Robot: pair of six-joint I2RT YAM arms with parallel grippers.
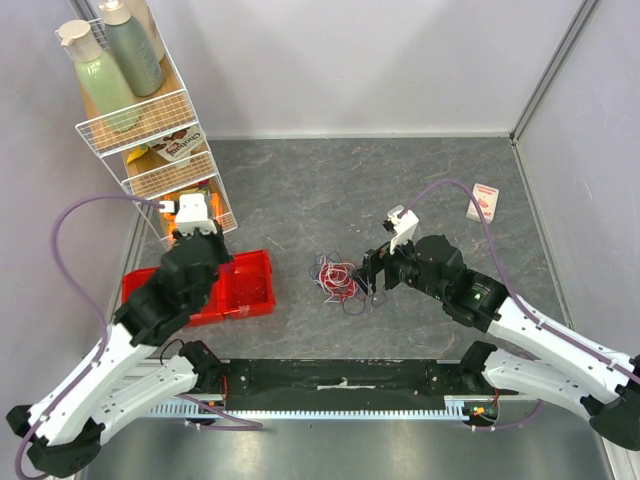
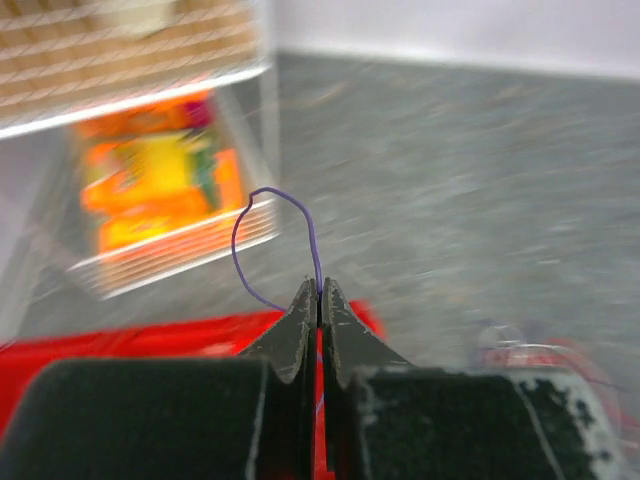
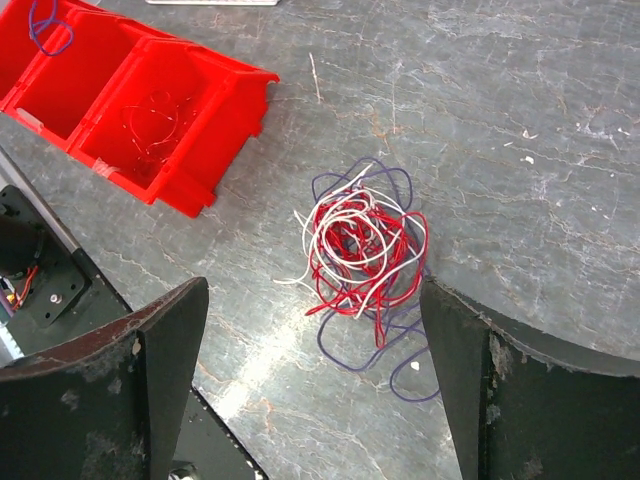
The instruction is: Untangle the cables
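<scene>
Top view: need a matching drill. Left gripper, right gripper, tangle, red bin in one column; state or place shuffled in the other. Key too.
Column 1
1. left gripper
2. right gripper
3. tangle
4. red bin

Column 2
A. on the table, centre
B. open
C. shut on a purple cable
D. left of centre, by the rack

Pairs: 1-C, 2-B, 3-A, 4-D
</scene>
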